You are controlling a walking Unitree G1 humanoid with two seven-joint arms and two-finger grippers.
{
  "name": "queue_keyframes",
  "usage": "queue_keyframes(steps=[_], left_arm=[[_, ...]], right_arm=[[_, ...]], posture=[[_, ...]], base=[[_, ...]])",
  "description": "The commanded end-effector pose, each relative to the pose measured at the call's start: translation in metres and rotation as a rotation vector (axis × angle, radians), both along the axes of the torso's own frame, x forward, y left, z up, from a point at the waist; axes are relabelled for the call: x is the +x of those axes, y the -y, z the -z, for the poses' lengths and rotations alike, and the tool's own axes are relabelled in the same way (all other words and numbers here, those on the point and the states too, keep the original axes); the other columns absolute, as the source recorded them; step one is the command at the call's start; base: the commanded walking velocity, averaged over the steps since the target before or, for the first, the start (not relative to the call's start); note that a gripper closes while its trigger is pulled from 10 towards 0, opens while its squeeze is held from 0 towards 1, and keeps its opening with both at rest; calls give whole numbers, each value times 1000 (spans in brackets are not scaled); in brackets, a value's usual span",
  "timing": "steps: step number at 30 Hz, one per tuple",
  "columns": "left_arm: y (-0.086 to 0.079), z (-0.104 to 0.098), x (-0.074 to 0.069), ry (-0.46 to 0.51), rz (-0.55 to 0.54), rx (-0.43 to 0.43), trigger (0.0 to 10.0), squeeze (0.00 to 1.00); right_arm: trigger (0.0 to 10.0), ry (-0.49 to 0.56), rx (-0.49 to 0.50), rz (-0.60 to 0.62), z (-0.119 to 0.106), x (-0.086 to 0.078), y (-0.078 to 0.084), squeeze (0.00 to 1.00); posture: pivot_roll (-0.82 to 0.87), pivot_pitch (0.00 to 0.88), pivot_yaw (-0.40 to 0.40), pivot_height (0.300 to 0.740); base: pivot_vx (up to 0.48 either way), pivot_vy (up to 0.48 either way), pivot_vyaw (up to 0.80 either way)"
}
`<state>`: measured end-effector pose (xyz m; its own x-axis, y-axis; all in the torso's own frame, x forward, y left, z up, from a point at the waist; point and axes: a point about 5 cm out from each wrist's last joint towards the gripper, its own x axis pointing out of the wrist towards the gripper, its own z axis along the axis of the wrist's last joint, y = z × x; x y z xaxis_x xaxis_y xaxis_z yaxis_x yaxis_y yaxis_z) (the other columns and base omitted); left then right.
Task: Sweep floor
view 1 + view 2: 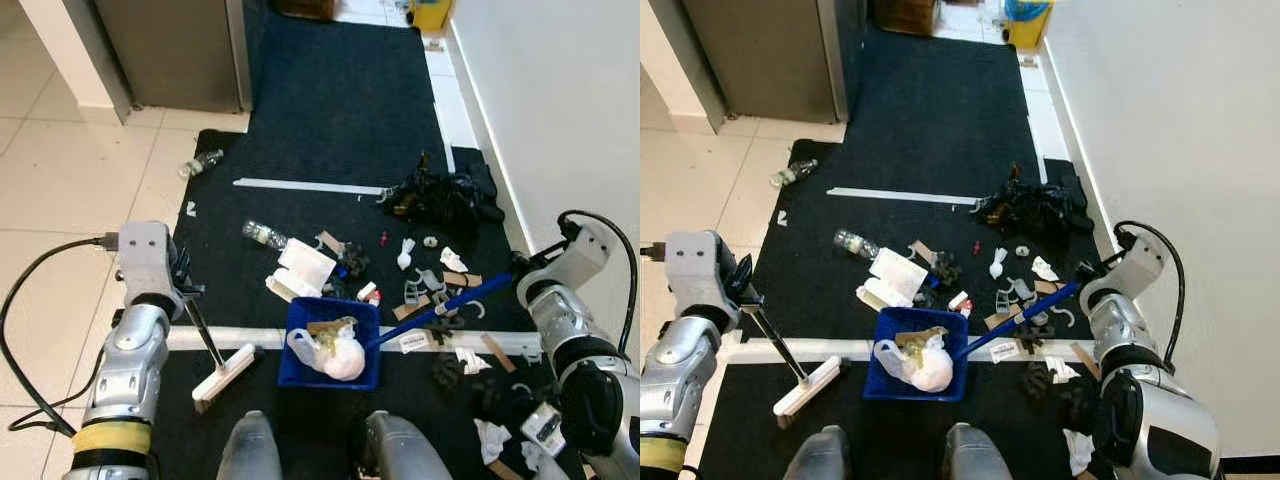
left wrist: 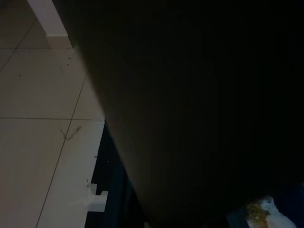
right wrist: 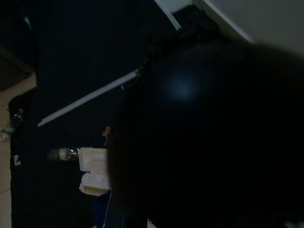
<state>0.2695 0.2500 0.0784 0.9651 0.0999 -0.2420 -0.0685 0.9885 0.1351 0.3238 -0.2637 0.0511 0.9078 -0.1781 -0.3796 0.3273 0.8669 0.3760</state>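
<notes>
A blue dustpan [image 1: 301, 368] sits on the dark carpet just ahead of my feet, with a crumpled white bag [image 1: 340, 355] and some scraps in it. Its long blue handle [image 1: 450, 303] runs up to the right into my right gripper [image 1: 518, 268], which is shut on it. My left gripper [image 1: 182, 283] is shut on the black handle of a brush [image 1: 226, 377], whose white head rests on the carpet left of the dustpan. Litter [image 1: 420, 285] lies scattered beyond and to the right of the pan: white cartons [image 1: 303, 268], a plastic bottle [image 1: 262, 234] and paper scraps.
A black heap [image 1: 440, 195] lies near the white wall [image 1: 570, 110] on the right. A thin white strip [image 1: 310, 186] and a second bottle [image 1: 200, 162] lie farther off. A white floor bar [image 1: 262, 337] crosses under the dustpan. A grey cabinet [image 1: 170, 50] stands at the back left beside pale tiles [image 1: 60, 190].
</notes>
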Motion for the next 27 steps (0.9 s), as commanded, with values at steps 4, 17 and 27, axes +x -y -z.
queue_keyframes(steps=[4, 17, 27], left_arm=[[5, 6, 6, -13, -19, 13, 10000, 0], [17, 4, 22, 66, -60, -41, 10000, 0], [34, 2, 32, 90, -27, -66, 10000, 0]], right_arm=[[10000, 92, -14, 49, -18, 11, 2, 0], [10000, 130, -34, 53, -15, 9, -6, 0], [10000, 133, -29, 54, -7, 5, -16, 0]], posture=[[89, 7, -59, 740], [91, 5, -40, 740], [89, 0, -35, 740]], base=[[0, 0, 0], [0, 0, -62], [0, 0, -800]])
